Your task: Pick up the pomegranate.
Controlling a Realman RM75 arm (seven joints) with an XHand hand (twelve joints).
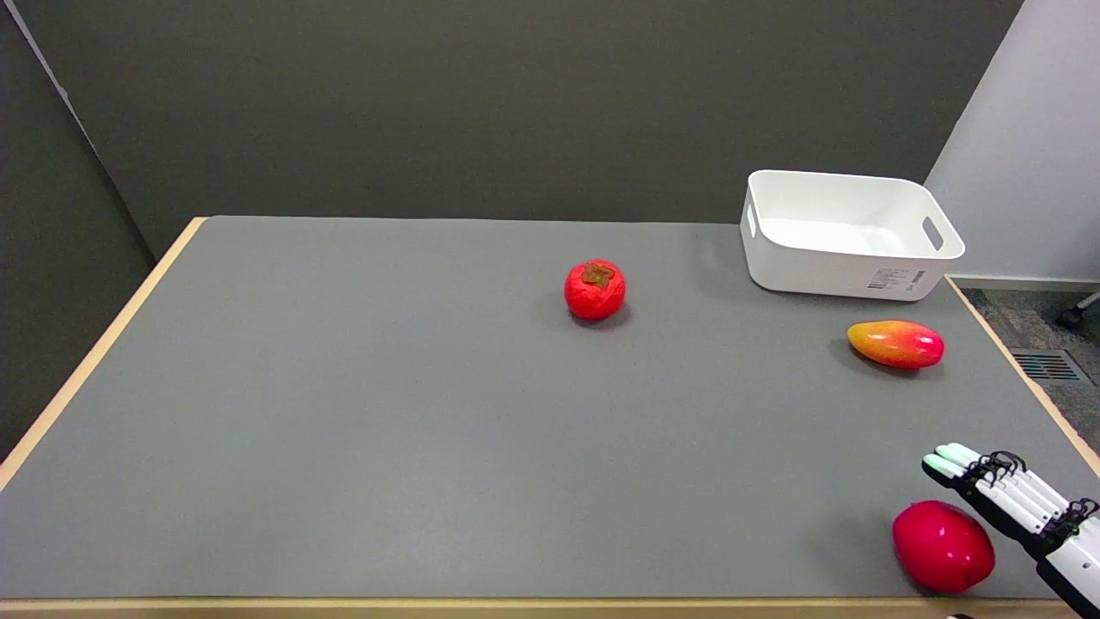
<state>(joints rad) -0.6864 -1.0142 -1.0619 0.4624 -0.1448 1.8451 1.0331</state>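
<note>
Persimmon (597, 290) sits mid-counter (344, 413), far from the robot hand (1014, 503), which is low at the near-right corner, fingers straight, holding nothing, just beside a glossy red fruit (943, 547), probably staged before reaching.

Grey tabletop (387, 413), tan edge. White-and-black robot hand (1018, 507), pale green fingertips. Glossy red pomegranate (943, 547) just beside it. Beyond: orange-to-red mango (895, 344), white bin (846, 234), red persimmon (595, 291) with brown calyx.
</note>
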